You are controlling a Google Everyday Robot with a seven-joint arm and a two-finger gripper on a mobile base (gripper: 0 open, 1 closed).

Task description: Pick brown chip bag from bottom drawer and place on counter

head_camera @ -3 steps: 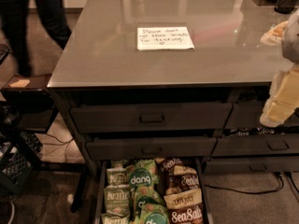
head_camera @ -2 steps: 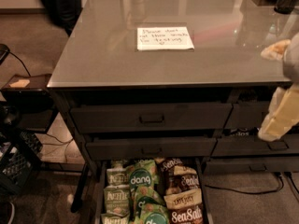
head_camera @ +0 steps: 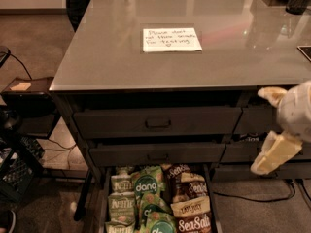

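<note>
While the brown Sea Salt chip bag (head_camera: pixel 194 221) lies at the near right of the open bottom drawer (head_camera: pixel 102 200), beside green dang bags (head_camera: pixel 146 187), the hand (head_camera: pixel 260 130) hangs empty, spread wide, at the right below the worktop (head_camera: pixel 112 57) edge.

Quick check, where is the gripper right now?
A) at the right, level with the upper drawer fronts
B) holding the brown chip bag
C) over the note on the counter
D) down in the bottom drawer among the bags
A: the gripper sits at the right edge beside the upper drawer fronts, open and empty; the brown chip bag lies in the bottom drawer.
</note>
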